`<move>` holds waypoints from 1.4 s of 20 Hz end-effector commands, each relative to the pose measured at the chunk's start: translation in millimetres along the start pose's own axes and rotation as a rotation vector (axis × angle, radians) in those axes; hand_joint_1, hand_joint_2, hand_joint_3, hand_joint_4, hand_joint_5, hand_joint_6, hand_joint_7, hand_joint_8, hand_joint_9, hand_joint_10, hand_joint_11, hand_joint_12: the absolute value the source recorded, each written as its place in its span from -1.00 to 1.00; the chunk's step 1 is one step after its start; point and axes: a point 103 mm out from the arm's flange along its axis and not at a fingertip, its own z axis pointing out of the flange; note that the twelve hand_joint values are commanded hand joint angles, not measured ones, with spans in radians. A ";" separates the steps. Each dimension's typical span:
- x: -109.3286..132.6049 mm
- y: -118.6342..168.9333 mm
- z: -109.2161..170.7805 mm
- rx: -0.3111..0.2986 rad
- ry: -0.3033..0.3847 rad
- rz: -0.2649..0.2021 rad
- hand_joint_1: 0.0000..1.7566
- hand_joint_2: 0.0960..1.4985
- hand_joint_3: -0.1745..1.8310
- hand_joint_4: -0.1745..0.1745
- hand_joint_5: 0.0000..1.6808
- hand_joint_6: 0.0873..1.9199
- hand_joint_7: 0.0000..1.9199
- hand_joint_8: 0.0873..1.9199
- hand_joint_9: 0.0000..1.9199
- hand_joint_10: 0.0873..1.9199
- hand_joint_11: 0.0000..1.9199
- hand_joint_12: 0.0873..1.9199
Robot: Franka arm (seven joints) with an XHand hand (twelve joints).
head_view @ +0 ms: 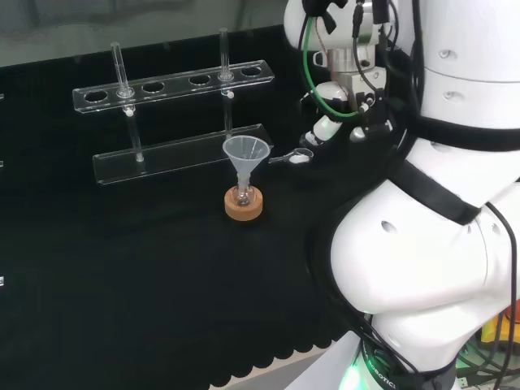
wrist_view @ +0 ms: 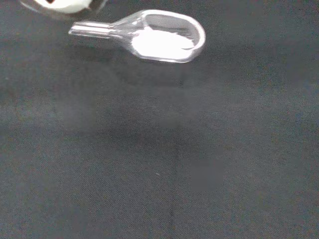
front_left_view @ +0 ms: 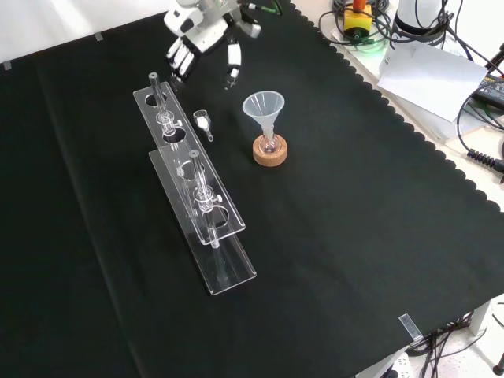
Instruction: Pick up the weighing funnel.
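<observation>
The weighing funnel (head_view: 292,158) is a small clear scoop with a short stem. It lies on the black cloth between the test-tube rack and the big funnel (front_left_view: 203,122). In the wrist view white powder shows in its bowl (wrist_view: 162,40). My hand (head_view: 340,122) hangs above and to the right of it in the head view. In the front view the hand (front_left_view: 206,43) is beyond it, fingers (front_left_view: 179,61) pointing down and spread, apart from the scoop and holding nothing.
The big funnel (head_view: 241,154) stands in a small flask on a cork ring (head_view: 244,205), just left of the scoop in the head view. A clear test-tube rack (front_left_view: 189,181) with two tubes lies alongside. The cloth's scalloped edge (front_left_view: 441,150) runs along the front view's right.
</observation>
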 end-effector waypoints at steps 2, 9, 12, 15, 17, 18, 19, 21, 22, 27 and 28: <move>6.1 19.2 8.0 -0.025 0.007 -0.024 -0.11 -0.20 -0.30 -0.37 -0.45 -1.00 -0.73 -0.33 -0.50 -0.38 -0.77 0.43; -2.1 24.8 26.3 -0.026 0.015 -0.040 -0.07 -0.21 -0.29 -0.34 -0.38 -1.00 -0.71 -0.33 -0.48 -0.38 -0.76 0.43; 4.5 25.0 27.3 -0.022 -0.006 -0.032 -0.06 -0.21 -0.29 -0.31 -0.32 -1.00 -0.70 -0.32 -0.47 -0.38 -0.75 0.42; 4.7 26.0 28.8 -0.021 -0.001 -0.031 -0.05 -0.21 -0.28 -0.31 -0.30 -1.00 -0.69 -0.32 -0.46 -0.38 -0.74 0.42; 2.2 27.8 32.6 -0.022 0.005 -0.035 -0.04 -0.22 -0.28 -0.31 -0.29 -1.00 -0.68 -0.33 -0.45 -0.39 -0.73 0.41; 4.2 27.5 33.0 -0.024 0.000 -0.033 -0.04 -0.22 -0.27 -0.31 -0.29 -0.99 -0.68 -0.33 -0.45 -0.40 -0.73 0.41; 4.7 27.7 33.9 -0.024 -0.003 -0.033 -0.04 -0.22 -0.27 -0.31 -0.29 -0.99 -0.68 -0.33 -0.44 -0.40 -0.73 0.40; 2.6 28.8 36.1 -0.024 -0.003 -0.036 -0.04 -0.22 -0.27 -0.31 -0.28 -0.99 -0.67 -0.33 -0.44 -0.40 -0.73 0.40; 1.0 30.2 38.5 -0.021 -0.003 -0.036 -0.04 -0.22 -0.27 -0.31 -0.28 -0.99 -0.67 -0.33 -0.44 -0.40 -0.73 0.40; 6.4 33.8 44.3 -0.014 -0.021 -0.035 -0.03 -0.22 -0.26 -0.29 -0.26 -0.97 -0.66 -0.33 -0.43 -0.41 -0.72 0.40; 6.6 34.0 44.6 -0.012 -0.021 -0.034 -0.02 -0.22 -0.26 -0.29 -0.26 -0.97 -0.66 -0.33 -0.43 -0.41 -0.72 0.40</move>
